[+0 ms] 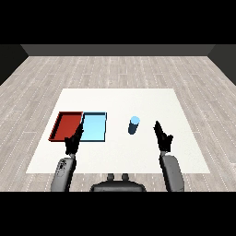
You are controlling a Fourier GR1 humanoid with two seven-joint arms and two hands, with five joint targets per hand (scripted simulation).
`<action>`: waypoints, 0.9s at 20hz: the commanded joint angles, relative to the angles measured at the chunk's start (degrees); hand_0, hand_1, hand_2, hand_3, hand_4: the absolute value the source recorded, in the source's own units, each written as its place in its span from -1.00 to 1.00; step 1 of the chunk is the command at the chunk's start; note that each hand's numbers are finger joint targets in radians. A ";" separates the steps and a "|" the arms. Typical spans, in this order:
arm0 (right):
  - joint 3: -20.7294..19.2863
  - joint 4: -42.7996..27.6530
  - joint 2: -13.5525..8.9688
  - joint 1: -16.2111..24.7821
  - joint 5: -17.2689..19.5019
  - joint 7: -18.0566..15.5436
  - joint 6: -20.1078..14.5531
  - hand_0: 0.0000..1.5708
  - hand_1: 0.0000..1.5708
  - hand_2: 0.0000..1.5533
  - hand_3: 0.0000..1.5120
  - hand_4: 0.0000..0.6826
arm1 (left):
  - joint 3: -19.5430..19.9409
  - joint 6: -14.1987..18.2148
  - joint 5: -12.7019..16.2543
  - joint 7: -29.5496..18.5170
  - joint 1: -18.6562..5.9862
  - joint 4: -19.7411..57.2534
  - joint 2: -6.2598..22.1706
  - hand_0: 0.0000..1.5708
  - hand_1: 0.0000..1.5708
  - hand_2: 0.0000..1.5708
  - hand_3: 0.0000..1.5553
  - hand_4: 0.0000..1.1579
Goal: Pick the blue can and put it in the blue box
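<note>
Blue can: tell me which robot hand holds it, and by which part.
Neither. The blue can stands free on the table, between the open left robot hand and open right robot hand.

We see even, soft light across the white table (138, 99), which is the brightest surface and shows no glare or hot spot. The wooden floor (115, 69) around it is a duller grey, and the far wall (117, 50) is very dark. No single light source can be picked out. Shadows are faint: the blue can (133, 125) casts none we can make out, though its side looks darker than its pale top. The black hands show almost no shading detail. Straight edges stay straight toward the borders, with no visible bending.
</note>
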 commanded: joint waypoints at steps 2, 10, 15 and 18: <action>-3.09 4.99 -1.28 -6.30 -0.86 -0.56 1.34 -1.00 -1.00 -1.00 -1.00 -1.00 | 1.58 -0.61 0.09 -0.60 -1.25 -0.48 -0.12 -1.00 -1.00 -1.00 -1.00 -1.00; -8.41 11.49 -2.70 -16.42 -11.10 -11.93 11.16 -1.00 -1.00 -1.00 -1.00 -1.00 | 3.97 -4.33 5.44 -20.05 -3.95 -6.26 -1.57 -1.00 -1.00 -1.00 -1.00 -1.00; -10.50 19.79 -4.03 -18.73 -11.96 -17.77 14.16 -1.00 -1.00 -1.00 -1.00 -1.00 | 5.65 -5.48 6.46 -23.58 -5.49 -1.79 -1.76 -1.00 -1.00 -1.00 -1.00 -1.00; -9.57 18.87 -2.66 -19.19 -11.08 -17.89 11.60 -1.00 -1.00 -1.00 -1.00 -1.00 | 5.14 -7.02 6.04 -24.92 -3.31 -2.76 -1.47 -1.00 -1.00 -1.00 -1.00 -1.00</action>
